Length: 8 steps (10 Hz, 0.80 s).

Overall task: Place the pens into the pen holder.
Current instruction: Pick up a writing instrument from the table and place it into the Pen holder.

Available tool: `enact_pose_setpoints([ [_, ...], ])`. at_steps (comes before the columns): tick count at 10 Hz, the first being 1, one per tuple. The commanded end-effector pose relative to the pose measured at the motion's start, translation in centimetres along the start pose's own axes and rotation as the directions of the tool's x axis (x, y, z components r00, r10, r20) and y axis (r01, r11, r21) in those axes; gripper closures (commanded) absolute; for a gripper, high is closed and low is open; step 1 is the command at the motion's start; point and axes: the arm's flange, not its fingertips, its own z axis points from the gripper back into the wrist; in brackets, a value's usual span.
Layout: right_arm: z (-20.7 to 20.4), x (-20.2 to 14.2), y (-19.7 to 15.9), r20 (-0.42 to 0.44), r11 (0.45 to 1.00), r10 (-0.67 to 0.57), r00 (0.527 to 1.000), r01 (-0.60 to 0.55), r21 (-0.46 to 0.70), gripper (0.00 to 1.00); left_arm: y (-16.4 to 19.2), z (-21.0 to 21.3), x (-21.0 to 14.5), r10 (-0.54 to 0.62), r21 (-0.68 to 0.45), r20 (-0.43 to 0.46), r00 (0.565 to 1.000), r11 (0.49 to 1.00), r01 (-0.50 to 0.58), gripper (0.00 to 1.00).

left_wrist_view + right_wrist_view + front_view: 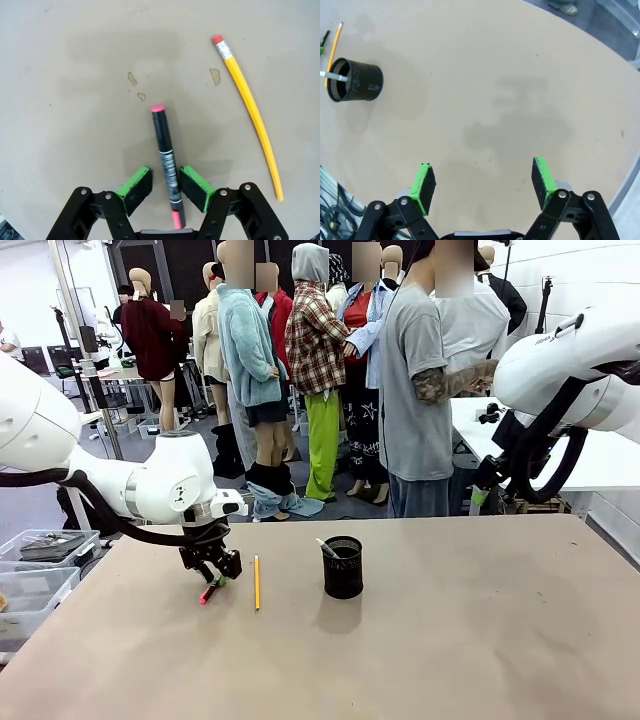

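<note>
Black pen [161, 130], barcode label [169, 169] unreadable, lying between left gripper [165, 174] pads [136, 186].

A tan worktop [450, 640] lay under the jaws, evenly lit and marked with soft shadows. Far beyond the jaws ran a grey floor [345, 508]. Clear plastic bins [40, 575] sat off the worktop's edge near the left jaws. A white table [600, 470] stood behind the right jaws.

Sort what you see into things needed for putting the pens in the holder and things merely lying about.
Job:
black metal-mesh cylindrical pen holder
white-grey pen, already in it
yellow pencil with pink eraser
black pen with pink-red ends

Lying about:
clear plastic bins beside the table
small pale scraps on it
</note>
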Motion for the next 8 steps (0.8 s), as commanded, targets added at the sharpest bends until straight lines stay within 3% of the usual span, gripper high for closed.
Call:
enact_pose_setpoints([
  [1, 0.0, 0.0, -0.2, 0.008, 1.000, 0.013, 1.000, -0.013, -0.005, 0.04, -0.3, -1.2, -0.3, -0.028, 0.023, -0.052, 0.998, 0.999, 0.030, 1.00],
  [3, 0.0, 0.0, -0.2, 0.008, 1.000, 0.013, 1.000, -0.013, -0.005, 0.04, -1.0, -0.6, -0.9, -0.042, 0.058, -0.082, 0.996, 0.997, 0.046, 1.00],
  [7, 0.0, 0.0, -0.2, 0.008, 1.000, 0.013, 1.000, -0.013, -0.005, 0.04, -2.4, 1.4, -2.2, -0.086, 0.182, -0.033, 0.996, 0.979, 0.091, 1.00],
  [8, 0.0, 0.0, -0.2, 0.008, 1.000, 0.013, 1.000, -0.013, -0.005, 0.04, -2.3, 1.5, -2.4, -0.084, 0.194, -0.062, 0.995, 0.976, 0.095, 0.85],
])
